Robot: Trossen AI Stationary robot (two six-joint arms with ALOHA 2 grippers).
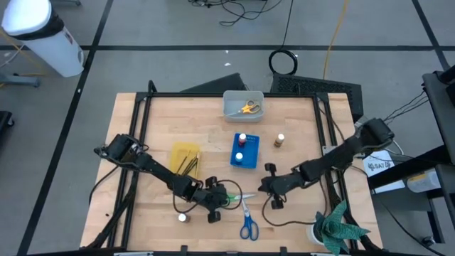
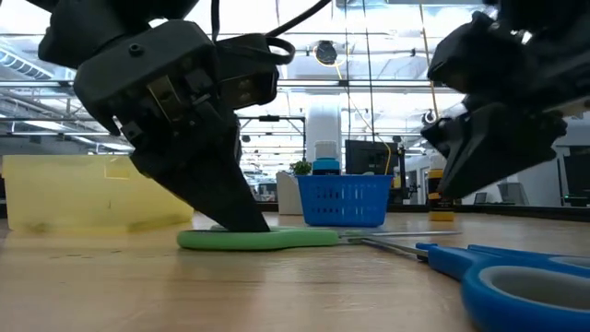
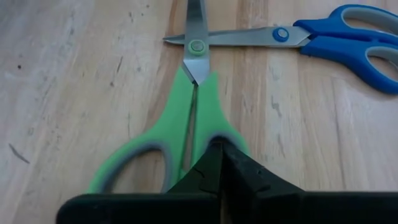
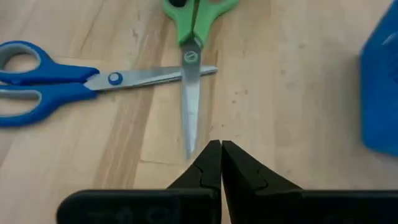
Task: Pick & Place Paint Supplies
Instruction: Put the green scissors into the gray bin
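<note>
At the near edge of the table [image 1: 142,121], around six o'clock, the blue scissors [image 1: 248,225] lie flat with the handles nearest the edge and the blades pointing away. Their blades cross those of the green scissors [image 1: 231,197], which lie just beyond, at about the table's near-centre. The left gripper [image 1: 215,199] is down on the green handles, its tips pinched together against the plastic where the two loops meet; the scissors rest flat on the wood. A tiny white-topped bottle [image 1: 183,217] stands at seven o'clock, close by the left arm. The right gripper [image 1: 269,186] hangs at about five o'clock, just off the tip of the green scissors' blades, its jaws clenched with nothing between them.

Further in, near the table's middle, the flat yellow tray [image 1: 185,158] sits toward nine o'clock with thin dark brushes [image 1: 190,164] on it, and the blue tray [image 1: 245,151] at centre carries a white-topped red bottle [image 1: 242,137] and another small bottle [image 1: 239,156]. A white-topped brown bottle [image 1: 280,140] stands at two o'clock. Farthest, at twelve o'clock, the grey bin [image 1: 243,104] holds the yellow scissors [image 1: 247,107].
</note>
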